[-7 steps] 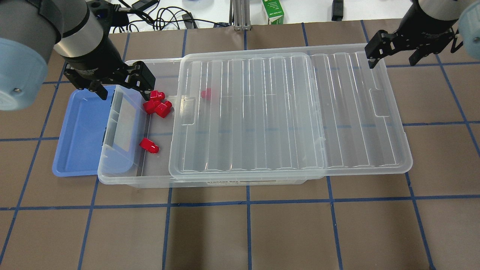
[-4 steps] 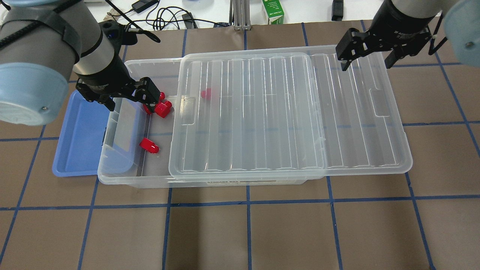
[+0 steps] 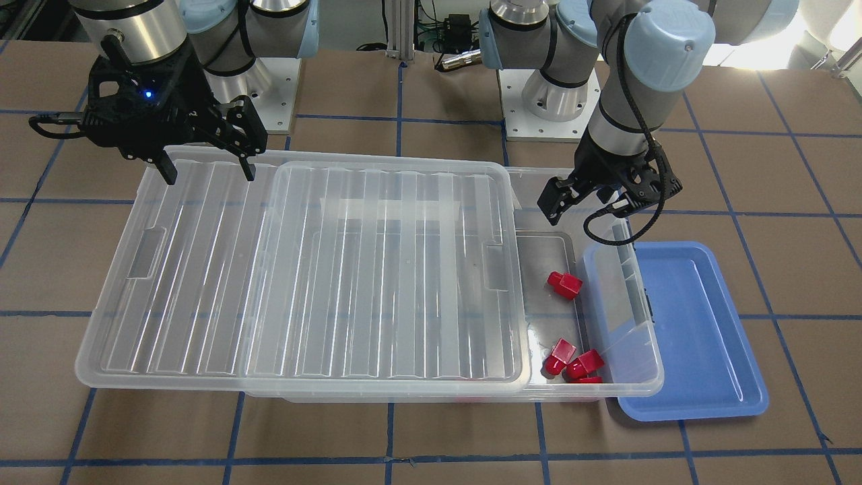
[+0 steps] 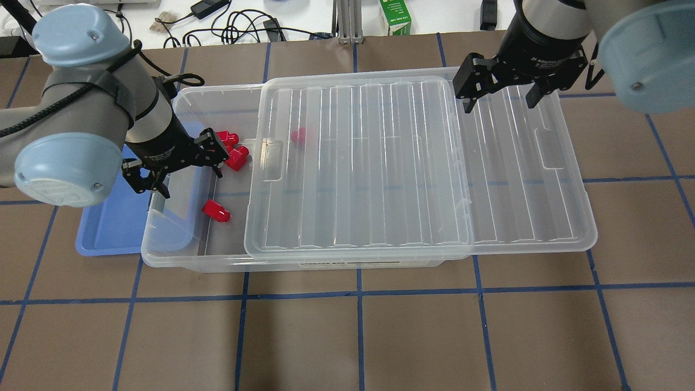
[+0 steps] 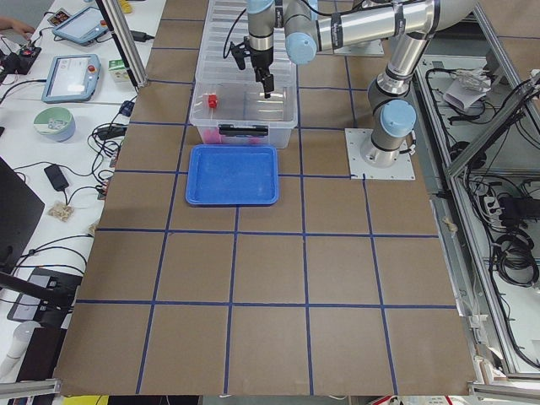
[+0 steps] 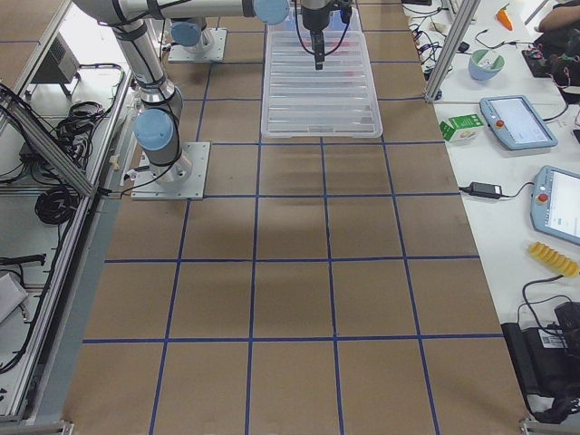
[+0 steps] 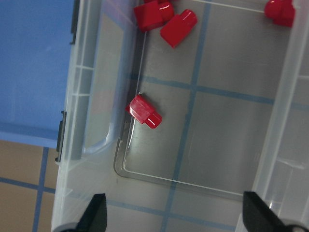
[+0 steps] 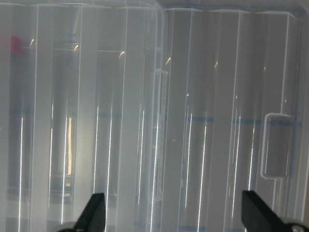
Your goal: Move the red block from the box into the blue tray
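Red block point(image 7: 144, 111): lying loose on floor of box point(image 4: 217, 264), below and ahead of left gripper point(image 7: 176, 216), nearer its tray-side finger. Left gripper: fingers spread wide, holding nothing. Blue tray point(image 4: 108, 233): beyond that finger, outside box wall. Right gripper point(image 4: 500, 100): spread wide, empty, above lid point(image 4: 358, 163).

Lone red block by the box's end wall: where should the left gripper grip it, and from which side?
Grip the lone red block on its cube body, probably across the two flat faces beside the stud axis. It lies on its side, stud angled away from the box wall, apart from the other blocks. Bring the left gripper straight down through the end the lid leaves uncovered.
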Tool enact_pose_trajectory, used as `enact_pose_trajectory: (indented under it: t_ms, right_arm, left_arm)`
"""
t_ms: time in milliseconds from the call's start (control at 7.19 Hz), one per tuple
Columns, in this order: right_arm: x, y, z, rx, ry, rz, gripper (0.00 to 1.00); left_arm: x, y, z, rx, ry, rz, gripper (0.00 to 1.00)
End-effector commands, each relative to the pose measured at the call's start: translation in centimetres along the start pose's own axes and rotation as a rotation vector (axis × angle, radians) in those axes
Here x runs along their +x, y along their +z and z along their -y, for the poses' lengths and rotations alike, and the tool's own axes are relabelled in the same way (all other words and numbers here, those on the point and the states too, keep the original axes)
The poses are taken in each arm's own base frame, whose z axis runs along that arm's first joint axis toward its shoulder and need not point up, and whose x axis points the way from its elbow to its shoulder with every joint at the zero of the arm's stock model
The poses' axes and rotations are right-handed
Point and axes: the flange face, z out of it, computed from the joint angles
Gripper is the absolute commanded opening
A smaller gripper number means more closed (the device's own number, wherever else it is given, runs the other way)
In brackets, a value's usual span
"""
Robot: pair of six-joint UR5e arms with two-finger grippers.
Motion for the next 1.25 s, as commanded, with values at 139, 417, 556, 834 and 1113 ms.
enact_pose_trajectory:
  t_ms: [139,417,556,834,1113]
  right_arm:
    - [0.1,0.4,-0.2,-0.007,-0.003,-0.009,1.00]
    - [0.1,0.4,-0.1,-0.007,-0.003,-0.012,1.00]
    - [0.1,0.4,-0.2,-0.005,-0.002,-0.012,1.00]
    - [0.1,0.4,-0.2,-0.007,-0.002,-0.012,1.00]
    - [0.1,0.5,-0.3,-0.008,-0.003,-0.012,1.00]
  left_arm:
    - [0.1,4.2,0.5,-0.048,-0.276,0.035,1.00]
    - [-0.2,6.2,0.7,-0.077,-0.424,0.060,1.00]
    - [-0.1,7.1,1.5,-0.068,-0.485,0.052,1.00]
    - [0.3,8.6,1.8,-0.070,-0.561,0.060,1.00]
    - [0.5,10.3,1.2,-0.065,-0.664,0.065,1.00]
